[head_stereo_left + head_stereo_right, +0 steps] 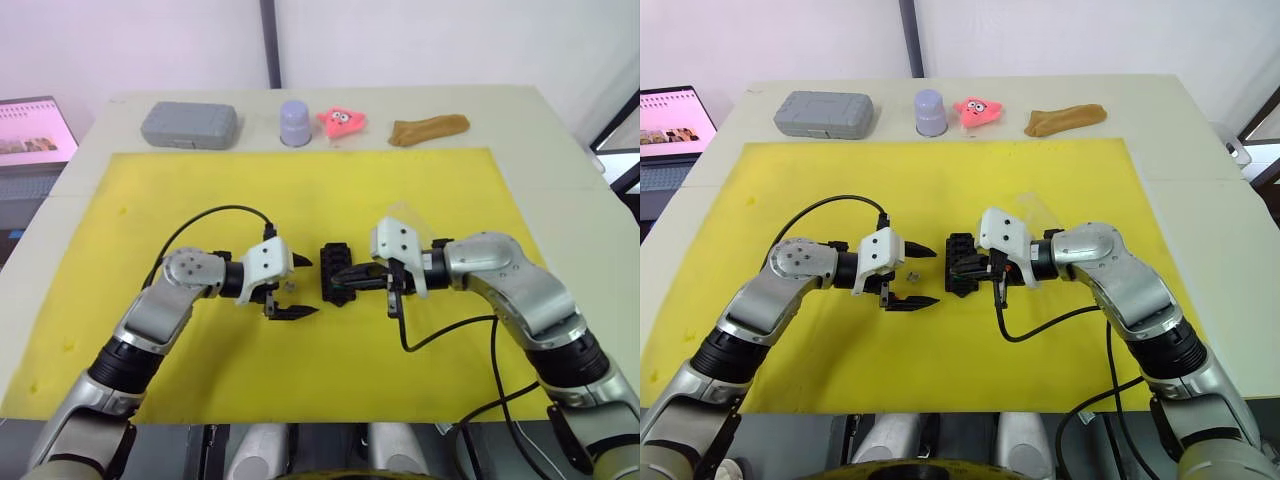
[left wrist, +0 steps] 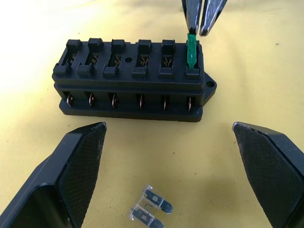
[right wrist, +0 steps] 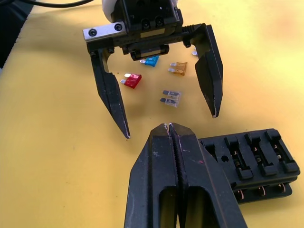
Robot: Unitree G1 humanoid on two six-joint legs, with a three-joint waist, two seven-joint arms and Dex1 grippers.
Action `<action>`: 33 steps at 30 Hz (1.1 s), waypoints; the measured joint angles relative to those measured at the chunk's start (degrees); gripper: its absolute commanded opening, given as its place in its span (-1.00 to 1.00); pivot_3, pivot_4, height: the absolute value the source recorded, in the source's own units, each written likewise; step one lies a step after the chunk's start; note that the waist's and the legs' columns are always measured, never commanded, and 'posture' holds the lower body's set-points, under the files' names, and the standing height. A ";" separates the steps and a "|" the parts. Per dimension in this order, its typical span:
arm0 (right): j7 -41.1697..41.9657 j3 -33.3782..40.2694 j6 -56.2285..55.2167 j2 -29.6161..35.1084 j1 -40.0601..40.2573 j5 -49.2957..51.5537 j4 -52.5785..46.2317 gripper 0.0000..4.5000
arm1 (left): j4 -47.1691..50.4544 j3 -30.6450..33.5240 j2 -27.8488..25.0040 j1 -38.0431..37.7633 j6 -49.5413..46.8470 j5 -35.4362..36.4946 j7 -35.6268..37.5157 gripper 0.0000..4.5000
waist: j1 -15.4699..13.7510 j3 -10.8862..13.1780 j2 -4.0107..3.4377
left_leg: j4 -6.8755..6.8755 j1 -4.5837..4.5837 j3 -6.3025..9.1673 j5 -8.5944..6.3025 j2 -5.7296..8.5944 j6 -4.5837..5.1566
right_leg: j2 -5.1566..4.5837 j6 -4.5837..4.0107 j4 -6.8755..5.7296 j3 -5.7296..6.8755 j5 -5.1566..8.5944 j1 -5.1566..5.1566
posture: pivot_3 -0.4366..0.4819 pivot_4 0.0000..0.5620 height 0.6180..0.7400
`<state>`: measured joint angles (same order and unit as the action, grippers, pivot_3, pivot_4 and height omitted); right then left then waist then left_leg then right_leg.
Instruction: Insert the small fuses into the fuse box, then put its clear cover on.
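the right gripper [image 2: 198, 18] has its fingers shut on nothing, their tips pressing on top of a green fuse [image 2: 191, 51], which stands upright in the end slot of the fuse box [image 2: 133, 80]; the other 5 slots look empty. the fuse box lies on the yellow mat [image 1: 300, 180] near the middle of the counter [image 1: 560, 130], between the 2 arms. the left gripper [image 1: 291, 287] sits just beside the box with its fingers spread wide and nothing between them.

to finish this step well, the press should go straight down along the slot, keeping the blades square to the contacts, and the fingers should lift off only once the fuse top sits level with the slot shoulders. from here it seems only partly seated, though the angle makes that hard to judge. the box is light and could skate on the mat, so the left gripper could brace its near side.

a grey fuse [image 3: 170, 98] lies on the mat close to the left gripper, with red [image 3: 131, 80], teal [image 3: 151, 61] and amber [image 3: 178, 68] ones just beyond, all on the side towards the counter's left edge. the clear cover [image 1: 1037, 210] appears to rest behind the right wrist.
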<state>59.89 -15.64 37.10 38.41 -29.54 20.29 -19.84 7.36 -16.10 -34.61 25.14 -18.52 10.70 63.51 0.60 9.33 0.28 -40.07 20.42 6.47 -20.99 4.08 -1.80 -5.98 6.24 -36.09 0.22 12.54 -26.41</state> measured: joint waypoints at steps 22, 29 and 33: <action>0.37 -1.10 -7.10 0.02 4.87 -2.15 4.24 -0.99 | 0.00 0.00 0.34 0.15 -0.06 0.00 -0.02 1.00 | -0.08 -0.03 0.02 | 0.00 -0.07 0.02 0.00 0.01 0.00 | 0.00 0.00 0.01 0.00 0.00 0.09 | -0.05 -0.47 1.00; 1.30 -0.82 -4.53 0.76 4.64 -1.14 2.89 -0.99 | -0.01 0.02 0.34 0.46 -0.11 0.03 -0.02 1.00 | -0.07 -0.03 0.02 | -0.01 -0.06 0.02 0.00 0.01 0.00 | 0.00 0.00 0.01 0.00 0.00 0.08 | -0.05 -0.47 1.00; 0.85 0.53 -0.36 0.65 3.26 1.35 1.72 -0.99 | -0.08 0.03 0.37 0.48 -0.13 0.04 -0.02 1.00 | -0.05 -0.03 0.02 | -0.01 -0.04 0.02 0.00 0.00 0.00 | 0.00 0.00 0.01 0.00 0.00 0.06 | -0.05 -0.47 1.00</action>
<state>60.73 -15.11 36.73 39.06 -26.28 21.64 -18.13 7.28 -16.07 -34.25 25.62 -18.65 10.74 63.48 0.55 9.30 0.30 -40.08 20.38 6.50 -20.99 4.08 -1.80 -5.98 6.24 -36.08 0.22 12.54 -26.35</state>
